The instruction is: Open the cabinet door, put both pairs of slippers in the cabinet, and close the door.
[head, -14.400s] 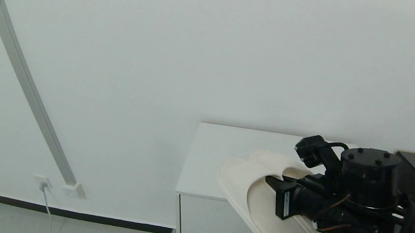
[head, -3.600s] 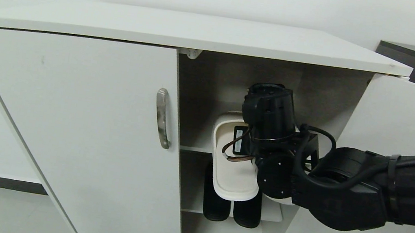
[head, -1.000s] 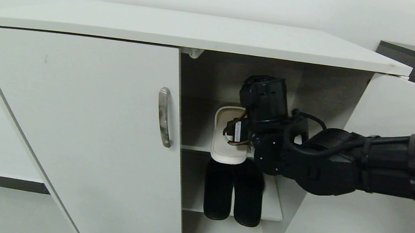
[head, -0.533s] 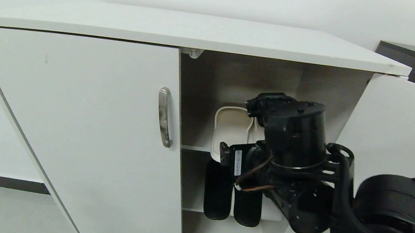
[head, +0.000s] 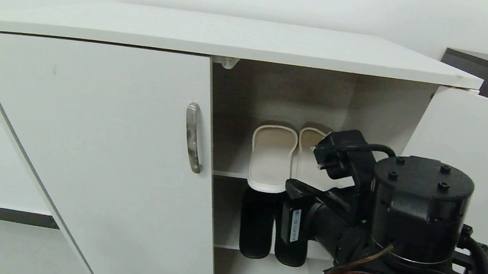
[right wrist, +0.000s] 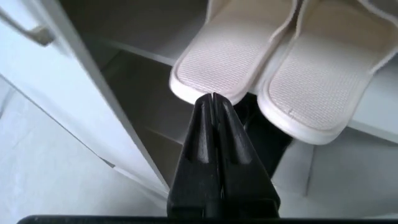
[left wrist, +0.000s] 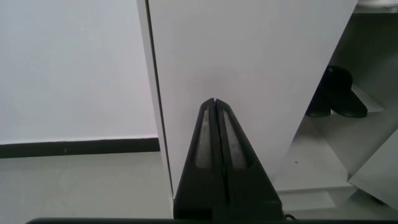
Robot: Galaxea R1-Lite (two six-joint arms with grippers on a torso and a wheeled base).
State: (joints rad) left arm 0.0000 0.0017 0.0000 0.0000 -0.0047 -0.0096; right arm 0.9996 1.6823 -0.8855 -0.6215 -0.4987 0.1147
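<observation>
White slippers (head: 272, 158): the pair sits side by side on the upper shelf (head: 229, 174), centre of the head view, toes pointing in and heels hanging a little over the shelf's front edge. Nothing is gripping them.

Black slippers (head: 255, 225): this pair is on the lower shelf (head: 223, 245), directly under the white pair and facing the same way, heels also past the edge. With one pair per shelf, neither is stacked on or squashing the other.

Both pairs are inside the cabinet (head: 220, 37), so the putting-in looks done and only the closing is left.

The right door (head: 480, 143) stands swung open at the right of the frame. The left door (head: 79, 141) is shut, with its handle (head: 192, 138) near its inner edge.

Right hand (right wrist: 213, 99): its fingers are pressed together and hold nothing. It sits just outside the opening, in front of the white heels and apart from them. Being empty and outside the opening, it is probably free to go for the open door.

Left hand (left wrist: 215, 102): its fingers are also together and empty. It faces the shut left door panel down low, likely parked there so it stays out of the right arm's way.

Risk, as a guess: the overhanging heels may catch the door when it swings shut.
</observation>
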